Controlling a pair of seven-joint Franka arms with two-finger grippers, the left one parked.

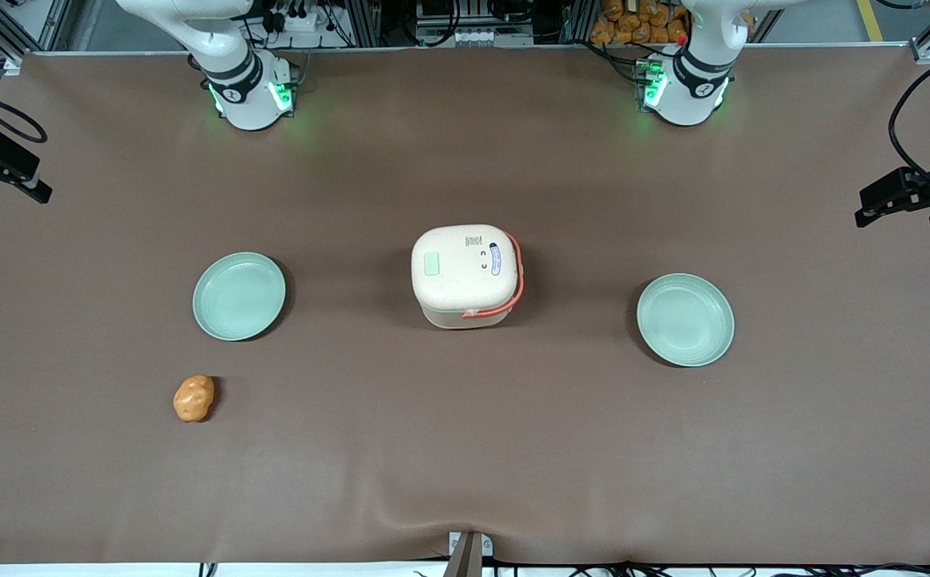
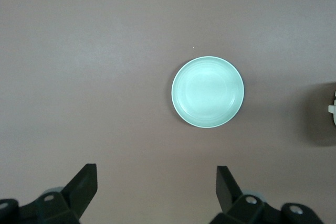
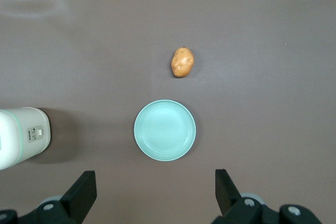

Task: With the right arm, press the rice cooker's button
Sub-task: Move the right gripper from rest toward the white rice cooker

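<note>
Rice cooker (image 1: pixel 465 275) lid closed; gripper (image 3: pixel 156 192) spread wide above plate (image 3: pixel 165 130).

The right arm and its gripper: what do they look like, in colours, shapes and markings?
In the front view the base of the right arm shows: glossy white rounded segments, a black ring, green lights, and cables near it. The gripper, seen in its own wrist view high above a pale green plate, has two black wedge-shaped fingers set wide apart, on dark mounts with silvery screws.
</note>
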